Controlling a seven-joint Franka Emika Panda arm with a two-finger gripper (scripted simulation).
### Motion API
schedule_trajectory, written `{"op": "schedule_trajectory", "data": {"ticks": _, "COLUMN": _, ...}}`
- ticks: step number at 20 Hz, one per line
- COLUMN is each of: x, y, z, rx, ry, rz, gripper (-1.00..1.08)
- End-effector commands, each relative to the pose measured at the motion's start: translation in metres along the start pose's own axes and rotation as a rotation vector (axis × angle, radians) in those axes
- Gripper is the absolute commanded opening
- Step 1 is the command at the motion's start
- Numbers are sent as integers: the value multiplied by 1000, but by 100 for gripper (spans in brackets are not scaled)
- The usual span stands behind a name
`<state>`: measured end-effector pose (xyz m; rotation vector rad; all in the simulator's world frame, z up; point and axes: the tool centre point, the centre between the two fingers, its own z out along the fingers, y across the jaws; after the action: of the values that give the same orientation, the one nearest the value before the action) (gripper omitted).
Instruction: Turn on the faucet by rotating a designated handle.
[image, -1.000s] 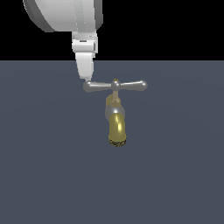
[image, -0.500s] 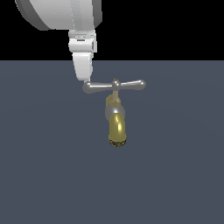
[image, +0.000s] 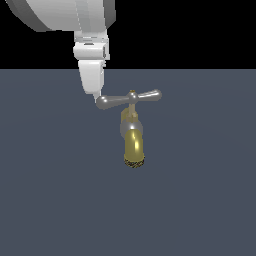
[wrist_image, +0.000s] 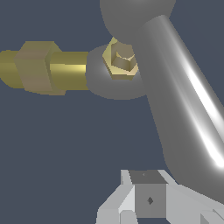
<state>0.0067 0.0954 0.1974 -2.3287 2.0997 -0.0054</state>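
I see the faucet (image: 133, 142) near the middle of the exterior view, standing on a flat, matte slate-blue floor (image: 200, 200). Its body is glossy brass-gold, a short rounded spout that curves down toward the camera and ends in a dark speckled tip, with a dull silvery collar above it. In the wrist view the brass reads as a smooth tube with a faceted hex nut around it, and a small brass hex nut caps the stem.

The handle (image: 129, 99) is a slim polished silver-grey bar with a rounded bulb at each end, centred on a thin brass stem. Its long axis runs nearly level across the exterior view, the end on the exterior view's right sitting slightly higher. Up close it is a smooth cylinder with a bright highlight streak.

The gripper (image: 97, 98), boxy white plastic, comes down from above; its tip meets the handle's bulb on the exterior view's left. I cannot tell how far its jaws are apart, and it appears to hold nothing.
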Motion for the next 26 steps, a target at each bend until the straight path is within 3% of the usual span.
{"op": "schedule_trajectory", "data": {"ticks": 1, "x": 0, "y": 11, "z": 0, "rx": -7, "ry": 1, "rz": 1, "gripper": -100}}
{"op": "schedule_trajectory", "data": {"ticks": 6, "x": -1, "y": 27, "z": 0, "rx": -7, "ry": 1, "rz": 2, "gripper": -100}}
{"op": "schedule_trajectory", "data": {"ticks": 8, "x": -2, "y": 21, "z": -1, "rx": -1, "ry": 2, "rz": 1, "gripper": -100}}
{"op": "schedule_trajectory", "data": {"ticks": 26, "x": 41, "y": 78, "z": -1, "rx": -5, "ry": 1, "rz": 1, "gripper": -100}}
